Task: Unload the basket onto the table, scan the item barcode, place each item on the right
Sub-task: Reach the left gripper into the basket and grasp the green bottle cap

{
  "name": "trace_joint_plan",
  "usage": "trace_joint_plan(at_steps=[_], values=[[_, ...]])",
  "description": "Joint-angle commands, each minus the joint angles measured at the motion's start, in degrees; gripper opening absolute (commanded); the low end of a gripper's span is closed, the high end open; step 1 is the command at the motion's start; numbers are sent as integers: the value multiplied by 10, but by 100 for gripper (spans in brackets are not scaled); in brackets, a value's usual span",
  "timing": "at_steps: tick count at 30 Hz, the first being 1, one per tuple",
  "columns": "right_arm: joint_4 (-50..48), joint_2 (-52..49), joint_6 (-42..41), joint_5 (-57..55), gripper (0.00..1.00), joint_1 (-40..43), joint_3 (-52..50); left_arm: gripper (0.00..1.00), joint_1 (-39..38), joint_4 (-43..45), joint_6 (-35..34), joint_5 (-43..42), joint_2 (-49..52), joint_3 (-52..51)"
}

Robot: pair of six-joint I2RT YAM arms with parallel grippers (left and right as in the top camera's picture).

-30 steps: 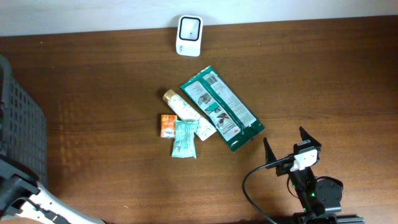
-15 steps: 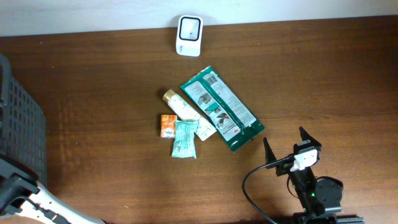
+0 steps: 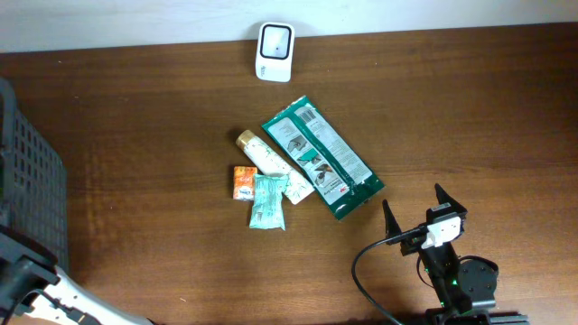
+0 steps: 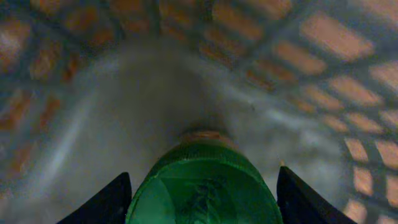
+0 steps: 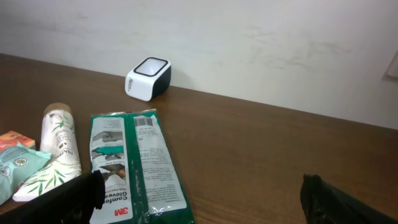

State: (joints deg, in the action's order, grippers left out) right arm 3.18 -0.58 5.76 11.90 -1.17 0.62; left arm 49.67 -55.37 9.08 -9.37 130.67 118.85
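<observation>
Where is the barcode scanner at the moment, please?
In the overhead view the white barcode scanner sits at the table's far edge, near centre, just beyond the green glove packet.

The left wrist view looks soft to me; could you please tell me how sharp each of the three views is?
Left wrist: out of focus only in the background, the green item close to the lens fairly sharp and the mesh behind it smeared. Right wrist: crisp, with the print on the green packet legible. Overhead: sharp and evenly lit.

White scanner [image 5: 148, 78] beyond green glove packet [image 5: 138, 168], tube [image 5: 59, 140] alongside.
</observation>
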Motion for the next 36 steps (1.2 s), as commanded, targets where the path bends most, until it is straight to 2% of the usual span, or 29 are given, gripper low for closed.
trace_joint_plan(at_steps=[1,4,10,13,25,33,34,36], values=[[3,4,-4,5,98,-4,-3,33,-1,-64,-29,36,7,-9],[3,4,-4,5,98,-4,-3,37,-1,-111,-50,79,7,-9],[3,4,-4,5,98,-4,-3,71,-4,-127,-59,76,7,-10],[3,4,-4,5,98,-4,-3,74,-4,-144,-59,76,8,-10],[3,4,-4,5,98,-4,-3,69,-4,-111,-58,79,8,-16],[3,4,-4,5,98,-4,-3,71,-3,-78,-58,79,10,-42],[3,4,-4,5,98,-4,-3,70,-3,-75,-58,79,10,-45],[3,4,-4,5,98,-4,-3,54,-2,-69,-58,80,10,-45]])
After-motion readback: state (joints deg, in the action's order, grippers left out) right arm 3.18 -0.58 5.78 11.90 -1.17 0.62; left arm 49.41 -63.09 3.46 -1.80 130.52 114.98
